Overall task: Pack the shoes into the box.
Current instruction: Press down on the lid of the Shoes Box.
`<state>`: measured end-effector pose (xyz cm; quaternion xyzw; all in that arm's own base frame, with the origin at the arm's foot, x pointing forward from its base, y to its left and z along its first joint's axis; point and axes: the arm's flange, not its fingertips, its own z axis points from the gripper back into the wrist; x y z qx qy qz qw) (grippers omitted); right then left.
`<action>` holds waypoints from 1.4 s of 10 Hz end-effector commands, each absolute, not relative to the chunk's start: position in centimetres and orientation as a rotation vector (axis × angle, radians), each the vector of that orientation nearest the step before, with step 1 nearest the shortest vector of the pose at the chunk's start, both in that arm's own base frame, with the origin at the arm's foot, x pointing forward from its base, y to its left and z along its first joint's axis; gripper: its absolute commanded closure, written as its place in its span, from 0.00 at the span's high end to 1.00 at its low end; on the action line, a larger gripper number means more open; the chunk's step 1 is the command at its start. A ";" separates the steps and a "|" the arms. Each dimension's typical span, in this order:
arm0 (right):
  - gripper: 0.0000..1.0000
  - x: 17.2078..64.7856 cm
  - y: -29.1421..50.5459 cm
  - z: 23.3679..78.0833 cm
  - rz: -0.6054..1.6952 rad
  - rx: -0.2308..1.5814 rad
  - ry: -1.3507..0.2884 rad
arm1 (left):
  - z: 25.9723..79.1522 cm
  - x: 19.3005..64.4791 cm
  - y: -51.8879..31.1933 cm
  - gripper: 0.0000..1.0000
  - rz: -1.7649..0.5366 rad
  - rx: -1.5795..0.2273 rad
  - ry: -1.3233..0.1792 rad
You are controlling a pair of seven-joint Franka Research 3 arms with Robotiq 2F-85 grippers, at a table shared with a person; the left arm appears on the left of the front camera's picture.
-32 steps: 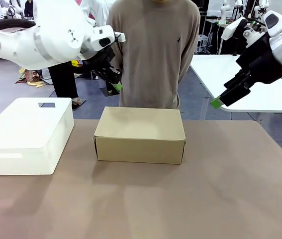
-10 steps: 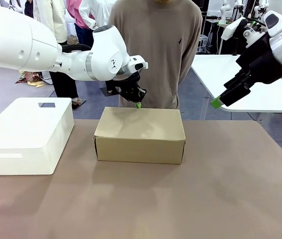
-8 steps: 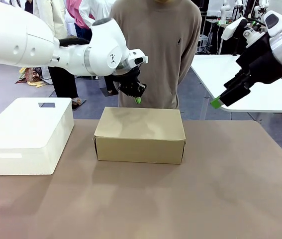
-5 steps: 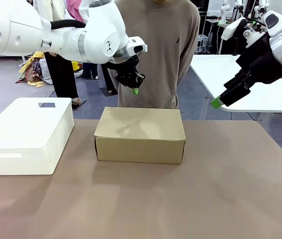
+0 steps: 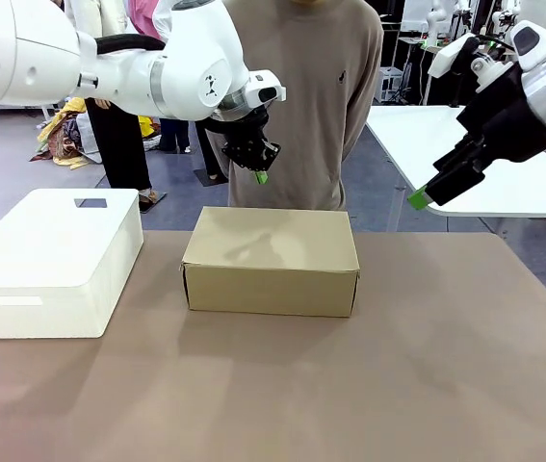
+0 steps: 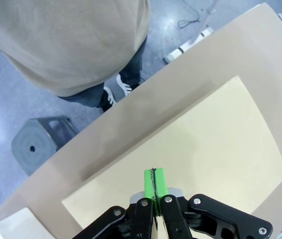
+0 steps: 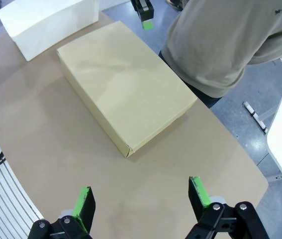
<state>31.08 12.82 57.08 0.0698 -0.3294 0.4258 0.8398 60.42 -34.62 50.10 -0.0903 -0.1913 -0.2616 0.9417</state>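
From the front, the left gripper (image 5: 262, 176) is hanging with its green pads pinched together on nothing, and the box (image 5: 271, 260) is lying directly below it, lid down, long axis running across the table. The right gripper (image 5: 417, 200) is waiting well off to the box's right, up high, so the left arm is looking like the nearer one for the lid. The shoes are presumably inside; the shut flap is hiding the interior.

Down the left wrist, the clenched fingers (image 6: 154, 183) are pointing at the box's (image 6: 205, 149) far edge, the person's side, with the person (image 6: 66, 40) standing just beyond.

Down the right wrist, the right gripper (image 7: 141, 201) is standing wide and released, the box (image 7: 126, 94) lying ahead and well apart, one corner pointing back towards it.
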 end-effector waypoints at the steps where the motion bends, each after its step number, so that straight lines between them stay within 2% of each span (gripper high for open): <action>1: 1.00 30.9 12.9 57.0 0.881 0.139 -0.688 | 50.2 60.4 -34.5 0.00 -0.518 -0.186 -0.404; 7: 1.00 30.9 12.9 57.0 0.881 0.139 -0.688 | 50.0 60.5 -34.7 0.00 -0.533 -0.186 -0.394; 9: 1.00 30.9 12.9 57.0 0.881 0.139 -0.688 | 51.8 55.4 -32.1 0.00 -0.575 -0.140 -0.414; 14: 1.00 30.9 12.9 57.0 0.881 0.139 -0.688 | 55.7 45.7 -24.8 0.00 -0.805 -0.156 -0.456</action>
